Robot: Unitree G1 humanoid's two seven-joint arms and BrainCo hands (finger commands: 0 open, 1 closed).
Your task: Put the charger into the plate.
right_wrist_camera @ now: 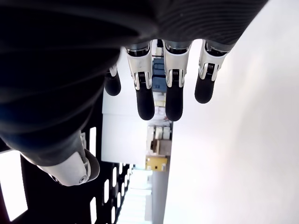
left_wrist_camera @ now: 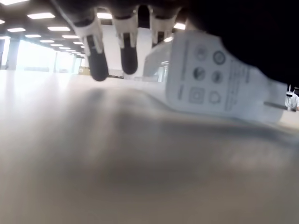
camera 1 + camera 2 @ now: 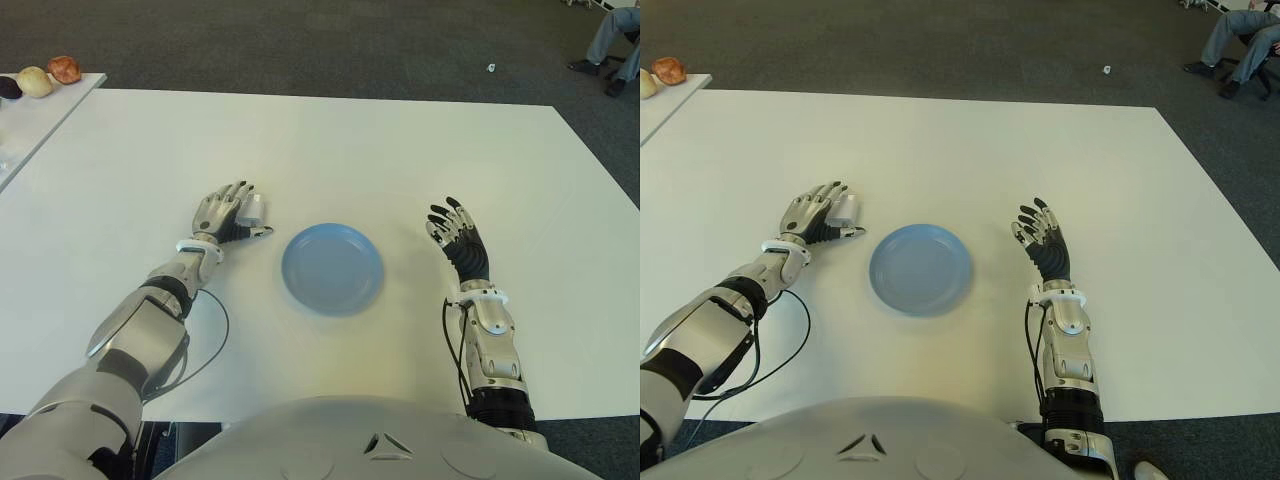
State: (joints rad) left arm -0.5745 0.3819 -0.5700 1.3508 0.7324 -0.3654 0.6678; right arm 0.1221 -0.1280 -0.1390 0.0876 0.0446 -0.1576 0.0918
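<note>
Charger [image 3: 252, 208]: small white block, printed symbols on one face and a prong visible in the left wrist view. It sits on the table at about ten o'clock from the plate, near it but apart from the rim.

Left hand [image 3: 222, 214]: on the charger. In the eye views the thumb side lies against the charger and the fingers [image 2: 98, 65] reach past it, low over the table. Whether the hold is firm or the block is merely cradled against the palm, the pictures do not settle; it looks like a loose grasp with the charger not lifted.

Plate [image 3: 365, 290]: round, pale blue, nothing in it, near the middle of the table in front of the robot.

Right hand [image 3: 458, 240]: at three o'clock from the plate, well apart from it, fingers straight and spread, holding nothing. Idle.

Table [image 3: 400, 150]: broad white top.

Side items: a few rounded objects [image 3: 36, 78] on a second white surface at the far left; a seated person's legs [image 3: 615, 45] at the far right.

Step in hand: securing the charger. Judged early, nothing placed. Next move calls for a firm close, a lift clear of the rim, a short carry toward four o'clock, and release over the plate's centre.
</note>
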